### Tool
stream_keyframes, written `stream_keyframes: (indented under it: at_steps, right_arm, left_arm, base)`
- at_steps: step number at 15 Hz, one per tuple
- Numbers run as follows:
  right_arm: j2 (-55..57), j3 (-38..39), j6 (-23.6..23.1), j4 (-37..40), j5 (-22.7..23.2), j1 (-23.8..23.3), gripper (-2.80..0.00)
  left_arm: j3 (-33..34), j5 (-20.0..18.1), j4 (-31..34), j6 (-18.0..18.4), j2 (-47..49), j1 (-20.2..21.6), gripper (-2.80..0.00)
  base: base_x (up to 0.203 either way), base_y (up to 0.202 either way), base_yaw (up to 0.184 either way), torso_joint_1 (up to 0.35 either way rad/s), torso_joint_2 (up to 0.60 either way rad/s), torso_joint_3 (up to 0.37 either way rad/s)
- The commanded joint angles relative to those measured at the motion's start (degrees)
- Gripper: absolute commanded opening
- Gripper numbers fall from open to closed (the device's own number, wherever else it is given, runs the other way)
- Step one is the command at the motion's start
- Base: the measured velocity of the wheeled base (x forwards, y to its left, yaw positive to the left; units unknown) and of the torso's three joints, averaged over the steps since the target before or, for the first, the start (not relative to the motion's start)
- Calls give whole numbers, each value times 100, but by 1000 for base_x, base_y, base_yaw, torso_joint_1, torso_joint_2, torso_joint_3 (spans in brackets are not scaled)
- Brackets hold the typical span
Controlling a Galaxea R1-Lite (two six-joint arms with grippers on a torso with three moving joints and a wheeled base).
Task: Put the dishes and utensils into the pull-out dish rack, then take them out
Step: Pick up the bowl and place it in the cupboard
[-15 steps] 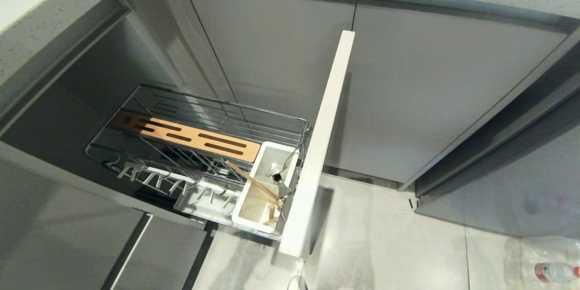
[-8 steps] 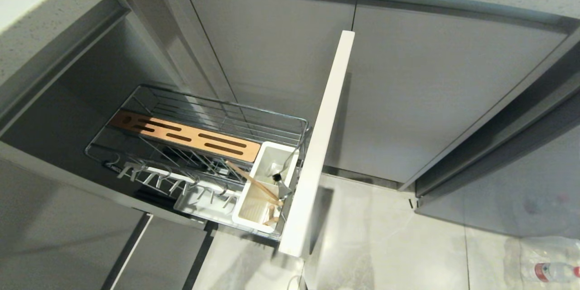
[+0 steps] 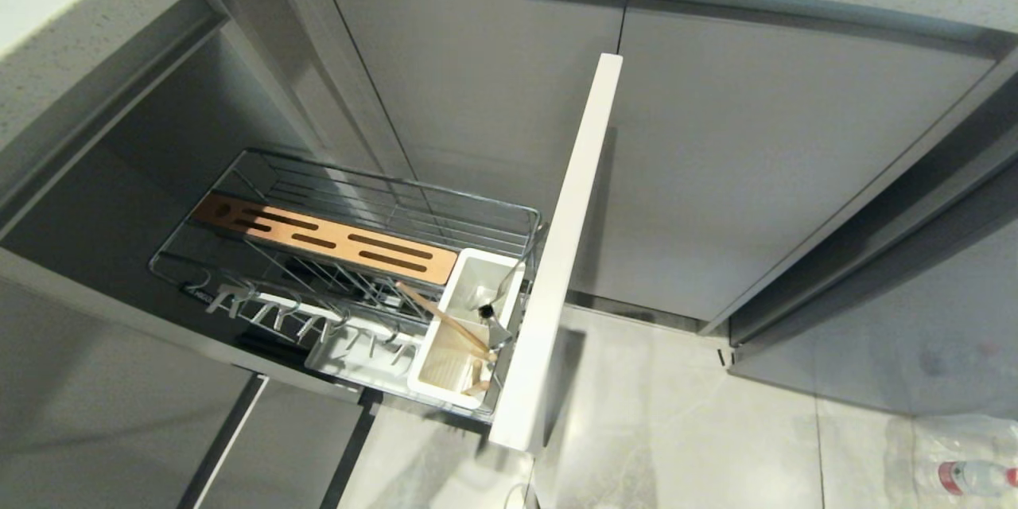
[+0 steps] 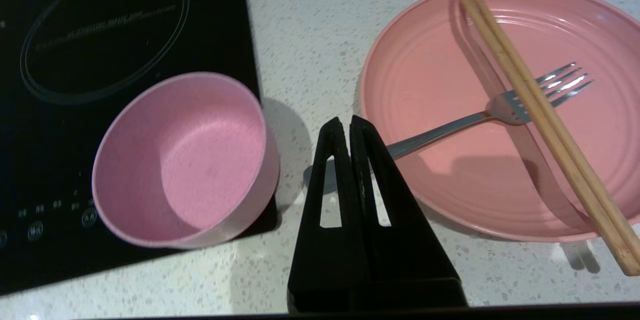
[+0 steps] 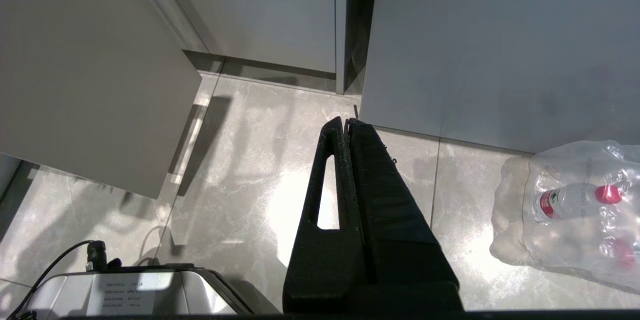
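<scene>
On the speckled countertop, seen from the left wrist, the left gripper (image 4: 346, 121) hangs with its black fingers pressed together, holding nothing, its tip above the gap between the pink bowl (image 4: 186, 160) and the pink plate (image 4: 500, 110). That bowl stands upright, partly on the black induction hob (image 4: 100, 35) and partly on the stone. To the other side the plate lies flat on the counter with the fork (image 4: 500, 110) across it – tines on the plate, handle running out over the rim toward the gripper's tip. Over the fork lie the chopsticks (image 4: 540, 115), side by side, crossing the plate from rim to rim and sticking out past its near edge.

Down below, in the head view, the pull-out dish rack (image 3: 350, 254) stands drawn out of the cabinet behind its narrow white front panel (image 3: 557, 254). Its wooden strip (image 3: 326, 238) shows bare slots, and the white caddy (image 3: 469, 326) by the panel holds a few wooden and dark-handled utensils – exactly what they are is hard to tell.

From the right wrist, the right gripper (image 5: 347, 121) points at the tiled floor (image 5: 250, 200), fingers pressed together and empty, near a plastic-wrapped pack of bottles (image 5: 575, 205)
</scene>
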Motion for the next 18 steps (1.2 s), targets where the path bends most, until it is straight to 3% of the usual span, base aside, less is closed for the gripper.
stream_keyframes:
  at_steps: [1, 5, 8, 14, 17, 18]
  right_arm:
    - [2, 9, 4, 0, 0, 1, -280]
    - [2, 9, 4, 0, 0, 1, -280]
    - [2, 9, 4, 1, 0, 1, -280]
    - [2, 9, 4, 0, 0, 1, -280]
    - [2, 9, 4, 4, 0, 1, -280]
    - [2, 9, 4, 0, 0, 1, -280]
  left_arm:
    - [-60, -117, -18, 222, 110, 15, -280]
    - [-66, -1197, -271, 1099, 296, 848, -280]
    - [-66, -1795, -312, 1364, 457, 1647, -280]
    - [-66, -2142, -271, 1725, 635, 2498, -280]
    - [-64, -2126, 81, 1596, 636, 2657, -280]
    - [-61, -2117, 238, 1313, 605, 2685, -280]
  base:
    - [0, 0, 0, 0, 0, 0]
    - [0, 0, 0, 0, 0, 0]
    - [0, 0, 0, 0, 0, 0]
    - [0, 0, 0, 0, 0, 0]
    - [0, 0, 0, 0, 0, 0]
    - [0, 0, 0, 0, 0, 0]
